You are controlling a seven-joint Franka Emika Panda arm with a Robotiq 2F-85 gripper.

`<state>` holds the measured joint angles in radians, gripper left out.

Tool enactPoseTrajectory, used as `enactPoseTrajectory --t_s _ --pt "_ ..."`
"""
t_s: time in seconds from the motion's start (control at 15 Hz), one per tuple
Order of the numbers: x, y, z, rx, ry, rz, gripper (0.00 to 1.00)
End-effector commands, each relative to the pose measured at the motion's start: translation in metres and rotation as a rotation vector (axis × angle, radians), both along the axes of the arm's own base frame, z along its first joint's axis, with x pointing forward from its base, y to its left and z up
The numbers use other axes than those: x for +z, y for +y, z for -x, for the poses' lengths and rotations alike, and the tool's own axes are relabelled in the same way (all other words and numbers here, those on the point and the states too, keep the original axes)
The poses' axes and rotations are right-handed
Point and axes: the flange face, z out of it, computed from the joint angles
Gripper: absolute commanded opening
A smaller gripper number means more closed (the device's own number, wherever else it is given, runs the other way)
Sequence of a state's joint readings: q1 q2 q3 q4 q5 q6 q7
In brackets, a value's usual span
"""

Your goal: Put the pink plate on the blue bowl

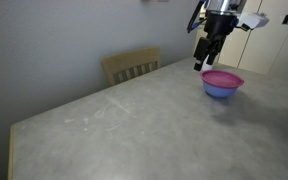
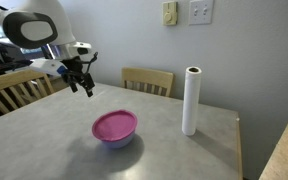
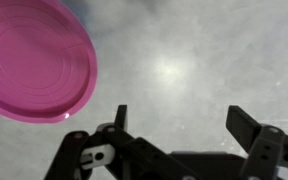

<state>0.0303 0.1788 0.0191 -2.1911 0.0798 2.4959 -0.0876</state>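
Note:
The pink plate [image 1: 221,78] lies on top of the blue bowl [image 1: 220,91] on the grey table; both show in both exterior views, the plate [image 2: 114,125] over the bowl [image 2: 119,141]. In the wrist view the pink plate [image 3: 34,62] fills the upper left and hides the bowl. My gripper [image 1: 201,64] hangs in the air above the table, beside the plate and apart from it; it also shows in an exterior view [image 2: 86,90] and in the wrist view [image 3: 181,122]. Its fingers are spread wide and hold nothing.
A white paper towel roll [image 2: 191,101] stands upright near the wall side of the table. Wooden chairs [image 2: 147,80] [image 1: 131,66] stand at the table's edges. The grey table top [image 1: 134,125] stretches wide around the bowl.

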Motion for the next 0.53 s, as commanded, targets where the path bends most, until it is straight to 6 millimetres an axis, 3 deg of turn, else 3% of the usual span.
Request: enactPoseTrajectory --t_s 0.0,0.07,0.13,0.47 --pt "0.0194 0.003 0.0058 0.031 0.034 -0.057 1.0" --pt "0.0225 0.0053 0.0069 0.03 0.043 -0.069 1.0" --pt "0.0128 0.0062 0.0031 0.013 0.024 -0.038 1.0" --pt "0.0205 0.0087 0.0046 0.017 0.029 -0.049 1.0"
